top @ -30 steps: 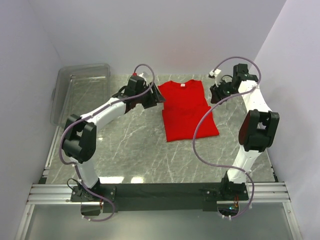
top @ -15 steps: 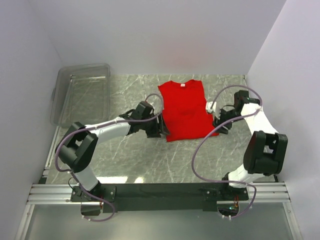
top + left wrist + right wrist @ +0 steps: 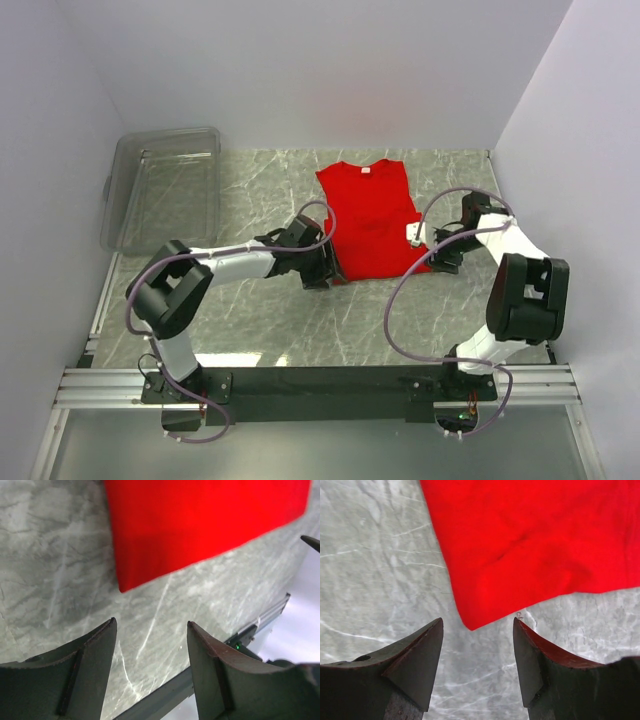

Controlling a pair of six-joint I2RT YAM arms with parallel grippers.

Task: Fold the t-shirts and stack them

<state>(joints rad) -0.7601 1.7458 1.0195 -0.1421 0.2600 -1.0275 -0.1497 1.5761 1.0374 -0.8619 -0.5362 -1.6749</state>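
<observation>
The red t-shirt (image 3: 375, 225) lies flat on the marble table with its sleeves folded in, a white neck label (image 3: 365, 170) at the far end. My left gripper (image 3: 327, 270) is low beside the near left hem corner (image 3: 124, 586), and its jaws (image 3: 150, 625) stand open over bare table. My right gripper (image 3: 438, 258) sits at the near right hem corner (image 3: 471, 626), also open, with the corner's tip just ahead of the gap between its fingers (image 3: 478, 622). Neither gripper holds cloth.
A clear plastic bin (image 3: 165, 185) stands at the far left of the table (image 3: 280, 320). The metal rail (image 3: 320, 380) runs along the near edge. White walls close in the back and both sides.
Both arms have swung from the shirt's far end, beside the sleeves, to its near hem corners. The right gripper's jaws opened wider.
</observation>
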